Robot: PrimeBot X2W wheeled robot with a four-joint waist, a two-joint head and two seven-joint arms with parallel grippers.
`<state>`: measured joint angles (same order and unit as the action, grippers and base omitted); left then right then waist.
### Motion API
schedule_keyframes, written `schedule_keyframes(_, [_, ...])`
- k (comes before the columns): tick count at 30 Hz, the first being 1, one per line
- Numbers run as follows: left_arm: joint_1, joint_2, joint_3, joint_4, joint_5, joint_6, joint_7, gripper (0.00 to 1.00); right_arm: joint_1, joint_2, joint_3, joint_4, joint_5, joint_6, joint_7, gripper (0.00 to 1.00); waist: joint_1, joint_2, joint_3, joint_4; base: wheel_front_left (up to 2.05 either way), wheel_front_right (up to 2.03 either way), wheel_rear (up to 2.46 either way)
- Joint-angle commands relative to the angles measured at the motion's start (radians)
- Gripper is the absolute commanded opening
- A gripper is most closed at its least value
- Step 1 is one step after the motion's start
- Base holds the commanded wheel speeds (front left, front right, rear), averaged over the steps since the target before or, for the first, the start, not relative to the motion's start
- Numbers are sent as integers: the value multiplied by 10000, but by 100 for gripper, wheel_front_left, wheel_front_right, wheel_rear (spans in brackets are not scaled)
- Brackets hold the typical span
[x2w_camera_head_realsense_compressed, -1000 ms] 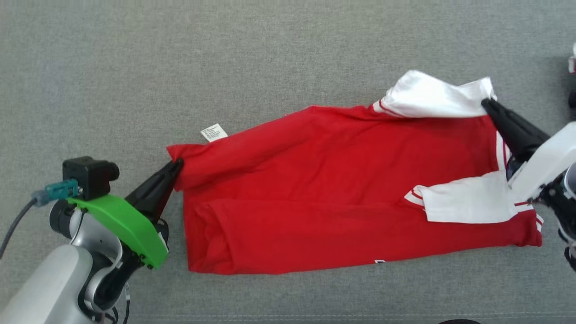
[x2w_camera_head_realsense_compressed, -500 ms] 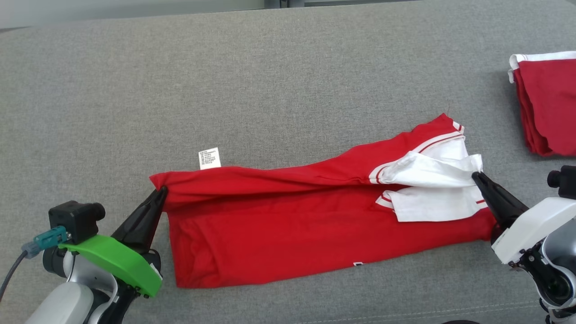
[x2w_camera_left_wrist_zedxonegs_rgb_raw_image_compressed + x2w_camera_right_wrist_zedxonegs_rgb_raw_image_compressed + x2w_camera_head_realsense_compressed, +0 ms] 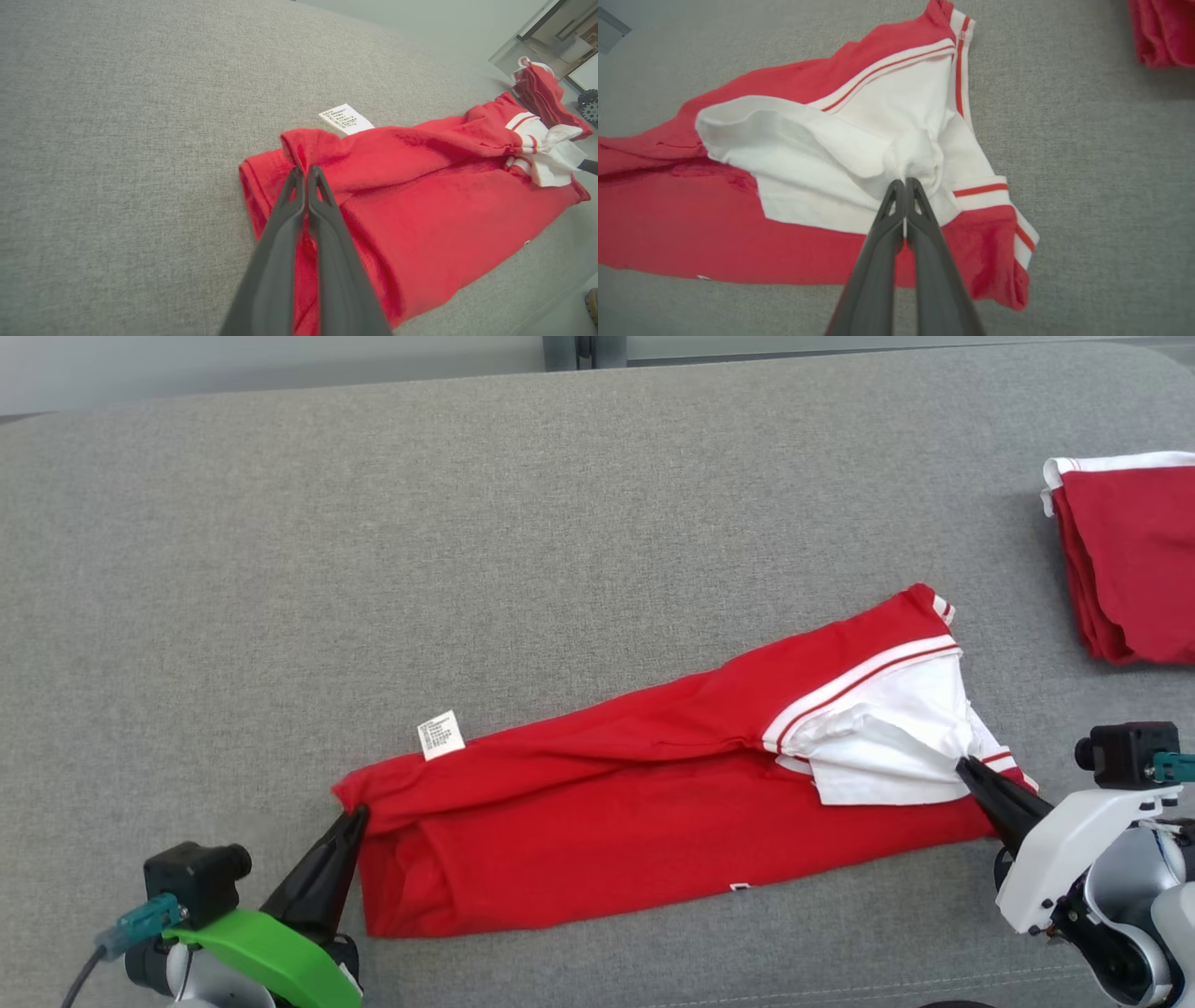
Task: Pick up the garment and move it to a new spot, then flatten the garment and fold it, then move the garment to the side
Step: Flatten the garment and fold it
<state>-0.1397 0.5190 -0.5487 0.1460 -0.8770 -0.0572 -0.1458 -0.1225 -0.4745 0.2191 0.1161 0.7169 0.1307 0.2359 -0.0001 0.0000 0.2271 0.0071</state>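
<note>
Now the red knit garment w/ white striped sleeves [image 3: 653, 812] lies folded lengthwise on the grey woven fabric surface [image 3: 467, 523]. At its ends, left gripper [image 3: 358, 815] clenched on the red hem corner & right gripper [image 3: 963, 766] clenched on bunched white sleeve cloth. Folded red clothes stack [image 3: 1130, 560] sits well apart, far right.

Garment on surface, pile to one side.
Garment [image 3: 653, 812] lies lengthwise across the near middle of the surface [image 3: 373, 523], left end nearer, right end farther. Label [image 3: 440, 735] juts from its far edge by the left end. Left gripper [image 3: 358, 816] touches the left end; right gripper [image 3: 963, 766] touches the right end. Pile [image 3: 1134, 560] sits far right, well apart.
</note>
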Motion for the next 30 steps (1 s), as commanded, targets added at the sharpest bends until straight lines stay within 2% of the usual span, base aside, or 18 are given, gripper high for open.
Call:
schedule_keyframes(1, [223, -14, -32, 81, 141, 32, -187, 93, 75, -82, 71, 59, -141, -1, -87, 45, 1, 0, -13, 1, 0, 0, 0])
schedule_keyframes(2, [322, -58, -98, 111, 252, 35, -309, 100, 95, -162, 104, 122, -195, -1, -89, 100, 1, 0, -30, -4, 0, 0, 0])
schedule_keyframes(5, [638, -29, -508, 190, 900, 11, -655, 100, 141, -371, 175, 235, -272, -1, -65, 100, 1, 0, -82, -48, 0, 0, 0])
schedule_keyframes(9, [1196, 16, -905, 606, 1799, 289, -973, 100, 127, -644, 27, 219, -241, -3, -2, 100, 1, 0, -69, -134, 0, 0, 0])
schedule_keyframes(14, [1572, -13, -601, 1051, 2587, 894, -1180, 100, -87, -769, -317, -3, -130, -3, 119, 100, 1, 0, 52, -220, 0, 0, 0])
schedule_keyframes(17, [1741, -291, 418, 551, 2952, 1352, -1209, 100, -354, -725, -658, -57, 15, -1, 371, 100, 1, 0, 79, -250, 0, 0, 0])
schedule_keyframes(22, [2522, -1019, 2540, -1310, 4171, 1999, -1188, 100, -1038, -860, -851, -266, 154, -1, 1317, 100, 1, 0, -27, -198, 0, 0, 0])
schedule_keyframes(25, [2761, -1501, 3285, -2086, 4819, 1940, -1188, 100, -1526, -734, -718, -44, 43, -1, 2002, 100, 1, 0, -92, -103, 0, 0, 0])
schedule_keyframes(30, [2601, -2295, 3663, -2323, 5559, 1324, -1191, 100, -2268, -191, -709, 1343, -331, -3, 2566, 100, 1, 0, -80, 313, 0, 0, 0])
